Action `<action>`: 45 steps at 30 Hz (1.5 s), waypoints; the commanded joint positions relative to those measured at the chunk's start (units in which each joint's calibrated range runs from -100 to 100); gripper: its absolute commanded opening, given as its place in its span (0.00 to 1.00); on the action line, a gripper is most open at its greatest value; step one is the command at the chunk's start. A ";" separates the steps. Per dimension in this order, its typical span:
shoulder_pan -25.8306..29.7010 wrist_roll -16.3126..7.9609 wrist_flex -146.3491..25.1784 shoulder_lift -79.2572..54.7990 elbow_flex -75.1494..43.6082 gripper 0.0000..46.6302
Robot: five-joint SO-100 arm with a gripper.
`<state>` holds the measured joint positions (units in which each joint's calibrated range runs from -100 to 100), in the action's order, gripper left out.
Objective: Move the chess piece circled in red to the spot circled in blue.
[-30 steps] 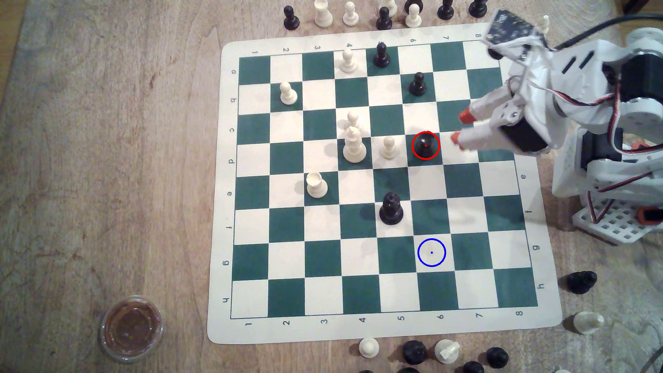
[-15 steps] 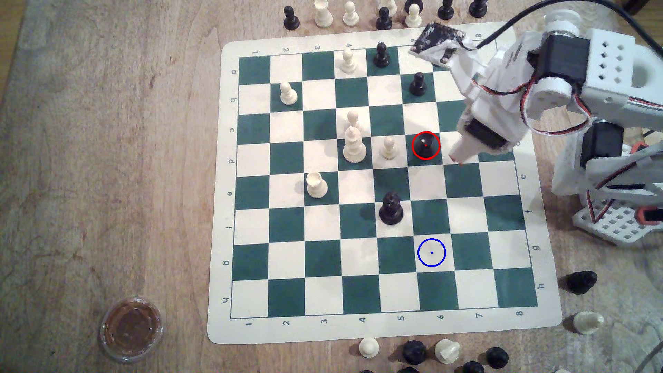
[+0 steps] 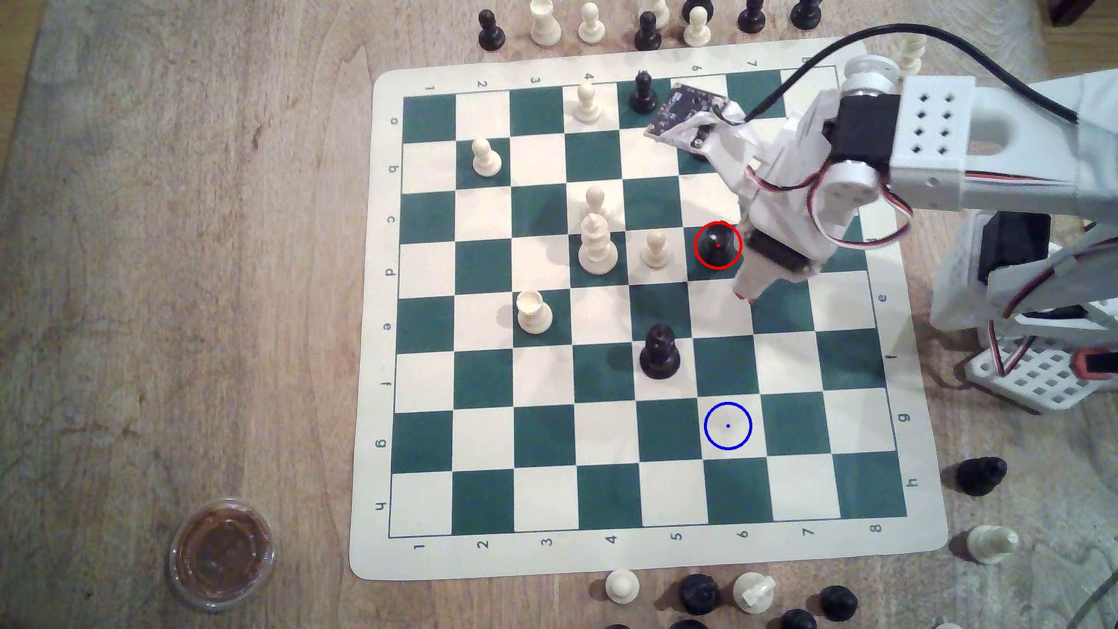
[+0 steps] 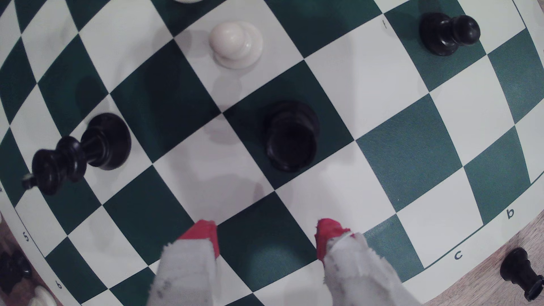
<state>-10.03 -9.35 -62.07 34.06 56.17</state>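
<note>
The chess piece (image 3: pixel 718 245) is a glossy black hollow-topped piece inside a red ring on a green square, right of the board's middle in the exterior view. The wrist view has the chess piece (image 4: pixel 291 136) standing upright, a short way ahead of the fingertips. My gripper (image 3: pixel 745 294) hangs just beside it, toward the exterior view's right and a little nearer. My gripper (image 4: pixel 266 235) is open, and its red-tipped fingers (image 4: pixel 203 234) hold nothing. The spot (image 3: pixel 728 426) is a cream square marked by a blue ring, three rows nearer the front edge.
A tall black crown-topped piece (image 3: pixel 659 352) stands between the chess piece and the spot, slightly to the exterior view's left. A white pawn (image 3: pixel 655 248) sits one square left of the chess piece. Captured pieces (image 3: pixel 980 476) lie around the board (image 3: pixel 423 559). A lidded cup (image 3: pixel 222 553) sits at front left.
The arm has swung in from the exterior view's right and come down over the board. The fingertips went from right of the chess piece to just beside it, nearer the front.
</note>
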 commanded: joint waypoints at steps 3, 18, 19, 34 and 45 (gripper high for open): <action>-2.05 0.59 5.31 -3.58 -0.59 0.43; -4.17 1.51 11.46 -4.26 -0.77 0.39; -4.01 1.51 11.54 -4.26 -0.77 0.39; -2.60 1.17 13.50 -3.50 0.04 0.34; -2.13 1.07 15.39 -2.57 1.86 0.26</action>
<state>-12.02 -7.99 -47.33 28.86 58.61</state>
